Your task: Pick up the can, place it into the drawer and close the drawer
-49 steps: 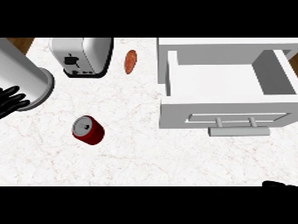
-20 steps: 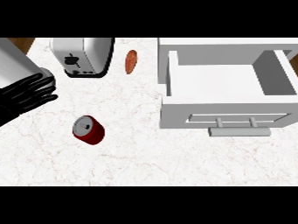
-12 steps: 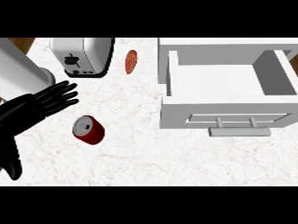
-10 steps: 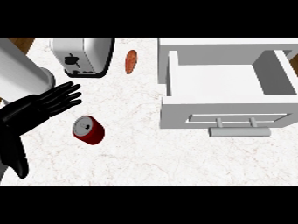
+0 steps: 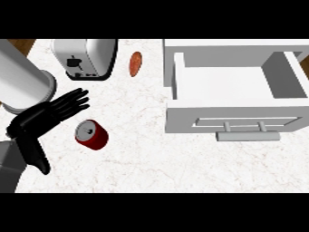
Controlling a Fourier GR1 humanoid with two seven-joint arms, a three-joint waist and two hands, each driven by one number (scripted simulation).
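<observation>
Left hand (image 5: 44, 117) open, fingers straight and spread, held nothing, can (image 5: 91, 134) lay just right of it, apart, drawer (image 5: 240, 93) well right, open.

White marble counter (image 5: 183, 163) carries toaster (image 5: 84, 59), red can (image 5: 91, 134), open drawer (image 5: 240, 90).

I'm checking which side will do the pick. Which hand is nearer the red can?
Left. The left hand hovers open just left of the can, not touching. The right hand isn't in view.
</observation>
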